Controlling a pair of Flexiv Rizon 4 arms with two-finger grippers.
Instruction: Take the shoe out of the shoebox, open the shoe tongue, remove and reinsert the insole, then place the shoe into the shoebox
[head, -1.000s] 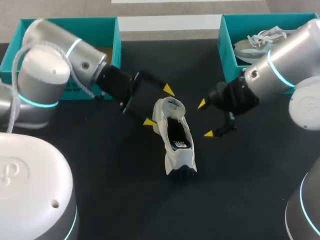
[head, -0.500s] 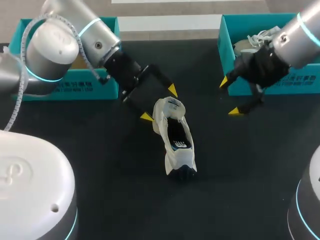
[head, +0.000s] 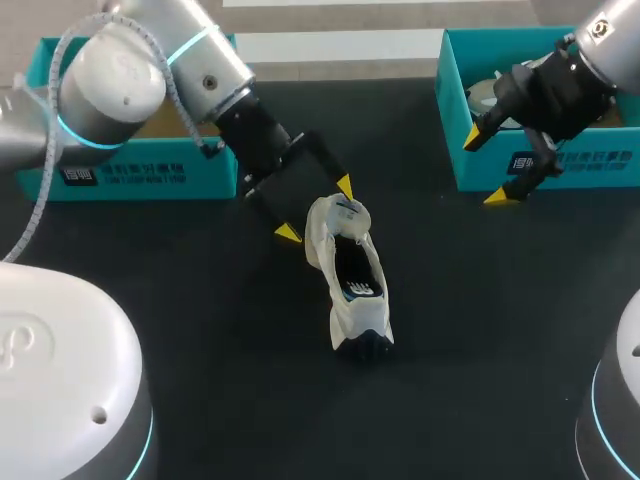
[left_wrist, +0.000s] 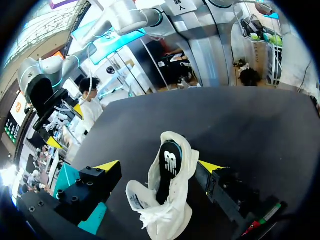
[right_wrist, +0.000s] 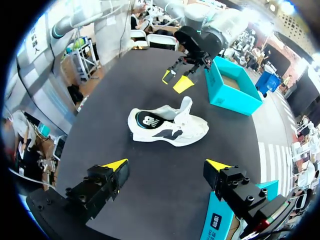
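A white shoe (head: 350, 270) with a dark heel stands on its sole in the middle of the black table, its mouth wide and the insole (head: 360, 288) showing inside. My left gripper (head: 316, 209) is open at the shoe's laced toe end, one yellow tip on each side. In the left wrist view the shoe (left_wrist: 167, 200) lies between the open fingers of that gripper (left_wrist: 160, 166), not pinched. My right gripper (head: 484, 166) hangs open in front of the right shoebox (head: 450, 120), well away from the shoe. The right wrist view has the shoe (right_wrist: 170, 125) far ahead of the gripper (right_wrist: 166, 165).
A teal shoebox (head: 130, 170) stands at the back left behind my left arm. The right shoebox holds a second, pale shoe (head: 500, 90). In the right wrist view my left gripper (right_wrist: 176, 80) shows beyond the shoe, beside the far teal box (right_wrist: 230, 87).
My right gripper has drawn back from beside the shoe, up and to the right, to the right shoebox. My left gripper has turned slightly at the shoe's toe end. The shoe has not moved.
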